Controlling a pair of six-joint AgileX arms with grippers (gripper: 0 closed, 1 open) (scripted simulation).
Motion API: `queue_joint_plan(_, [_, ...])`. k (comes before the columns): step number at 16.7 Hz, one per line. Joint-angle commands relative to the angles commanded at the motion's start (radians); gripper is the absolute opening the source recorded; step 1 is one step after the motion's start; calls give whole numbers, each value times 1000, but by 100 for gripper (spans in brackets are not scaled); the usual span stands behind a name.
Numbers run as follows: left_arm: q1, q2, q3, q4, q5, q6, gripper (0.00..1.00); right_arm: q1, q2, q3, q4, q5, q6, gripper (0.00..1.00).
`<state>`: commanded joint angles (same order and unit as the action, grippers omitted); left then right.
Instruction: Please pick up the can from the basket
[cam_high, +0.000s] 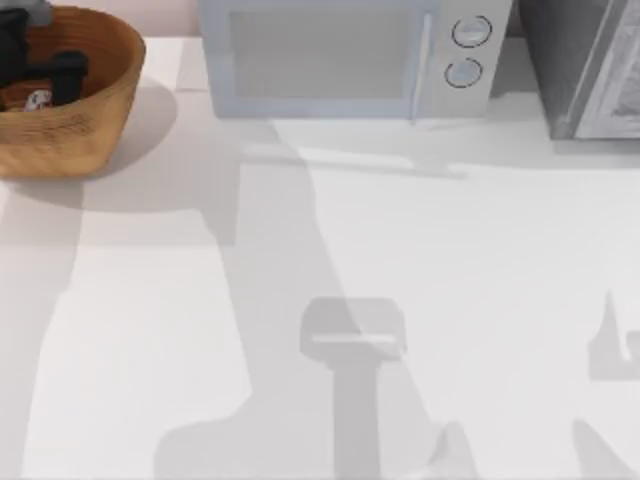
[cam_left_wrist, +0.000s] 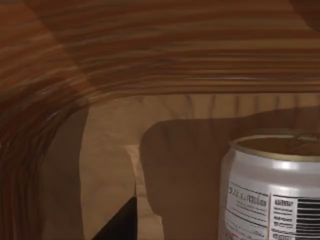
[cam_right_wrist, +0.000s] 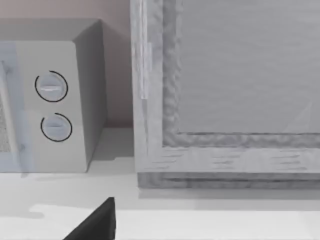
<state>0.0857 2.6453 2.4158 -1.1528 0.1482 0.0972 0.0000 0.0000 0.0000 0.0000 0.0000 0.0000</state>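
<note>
Shadows of the two arms lie across the white table (cam_high: 420, 250) closest to the top camera; far back at the left stands the basket (cam_high: 95, 125), and the left gripper (cam_high: 45, 75) is reaching down into it, dark against the weave. Beside it a small white spot with red is the can (cam_high: 38, 99), low on the basket floor — so the arm must come from above, over the rim. A microwave (cam_high: 340, 55) stands behind the middle of the table. From the left wrist, the can (cam_left_wrist: 272, 190) stands upright and very near, with the coiled wall (cam_left_wrist: 150, 45) curving behind it; one dark fingertip (cam_left_wrist: 120, 225) shows, not touching the can, but whether the jaws are wide I cannot tell. From the right wrist, the microwave dials (cam_right_wrist: 52, 107) and a grey cabinet (cam_right_wrist: 230, 100) — this arm seems parked, its grip also unclear.
</note>
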Motion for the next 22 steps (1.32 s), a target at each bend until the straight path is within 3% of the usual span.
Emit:
queue_joint_plan(9, [0,0,0,0,0,0,2,0,0,0,0,0,0,100])
queue_joint_plan(22, [-9,-104,-68,25,11,-13,0,0,0,0,0,0,0,100])
